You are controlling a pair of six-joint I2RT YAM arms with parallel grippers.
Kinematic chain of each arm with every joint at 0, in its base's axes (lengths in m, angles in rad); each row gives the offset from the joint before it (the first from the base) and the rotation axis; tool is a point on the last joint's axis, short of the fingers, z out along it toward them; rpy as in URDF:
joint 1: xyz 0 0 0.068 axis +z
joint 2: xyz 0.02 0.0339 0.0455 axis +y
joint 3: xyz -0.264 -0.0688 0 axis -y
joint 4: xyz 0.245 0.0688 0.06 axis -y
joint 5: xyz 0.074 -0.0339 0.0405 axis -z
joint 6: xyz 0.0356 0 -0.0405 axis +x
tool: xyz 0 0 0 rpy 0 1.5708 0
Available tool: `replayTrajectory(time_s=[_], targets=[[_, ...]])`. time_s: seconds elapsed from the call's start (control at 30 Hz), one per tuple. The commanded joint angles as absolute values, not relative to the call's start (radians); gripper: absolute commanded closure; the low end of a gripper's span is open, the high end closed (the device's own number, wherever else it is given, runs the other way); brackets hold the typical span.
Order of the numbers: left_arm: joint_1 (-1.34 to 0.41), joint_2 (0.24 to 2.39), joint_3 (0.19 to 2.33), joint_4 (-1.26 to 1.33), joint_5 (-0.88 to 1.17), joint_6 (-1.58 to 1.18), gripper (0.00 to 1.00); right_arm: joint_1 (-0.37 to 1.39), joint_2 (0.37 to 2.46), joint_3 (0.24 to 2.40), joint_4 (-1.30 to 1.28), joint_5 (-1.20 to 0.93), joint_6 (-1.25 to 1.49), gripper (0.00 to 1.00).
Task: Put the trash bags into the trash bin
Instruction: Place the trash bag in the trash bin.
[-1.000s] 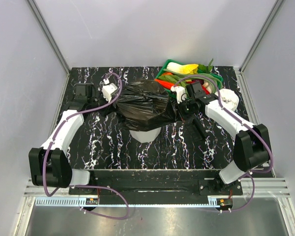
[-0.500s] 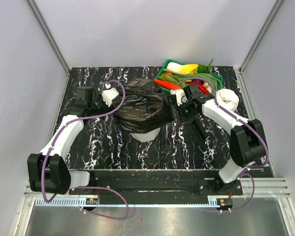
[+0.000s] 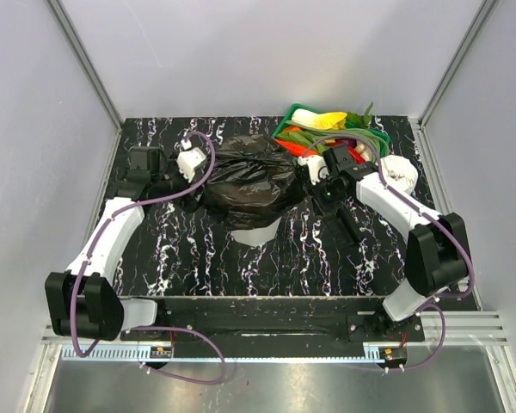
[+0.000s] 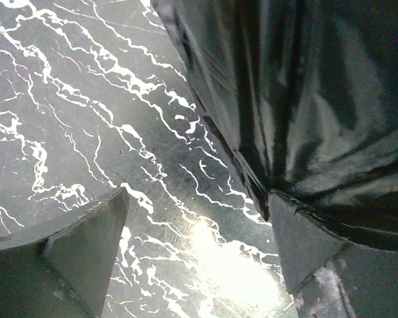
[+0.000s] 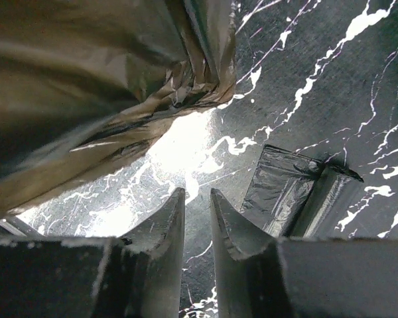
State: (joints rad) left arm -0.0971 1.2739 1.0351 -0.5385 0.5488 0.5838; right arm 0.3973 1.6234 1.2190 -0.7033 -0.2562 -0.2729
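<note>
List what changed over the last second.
Both grippers let go: the left gripper opened wide, the right gripper parted slightly, empty. The crinkled black plastic trash bag slackened, draped on the translucent white trash bin. The green vegetable tray and folded black bundle stayed put.

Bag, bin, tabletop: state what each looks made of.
Bag: thin plastic film, glossy black; it crinkles and throws sharp highlights. Bin: plastic, probably, translucent white; only its lower part shows under the bag. Tabletop: black with white veins like marble, slightly shiny; stone or a printed laminate, can't tell.
</note>
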Motion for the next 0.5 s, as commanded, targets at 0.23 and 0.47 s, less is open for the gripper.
replayTrajectory(time_s=[0.23,0.47], targets=[[-0.097,1.186,1.143,-0.463,0.523,0.482,0.01,0.397,1.514,1.289,-0.755,-0.226,-0.314,0.72],[-0.087,1.129,1.160,-0.489,0.465,0.512,0.01,0.396,1.468,1.374,-0.819,-0.178,-0.353,0.72]])
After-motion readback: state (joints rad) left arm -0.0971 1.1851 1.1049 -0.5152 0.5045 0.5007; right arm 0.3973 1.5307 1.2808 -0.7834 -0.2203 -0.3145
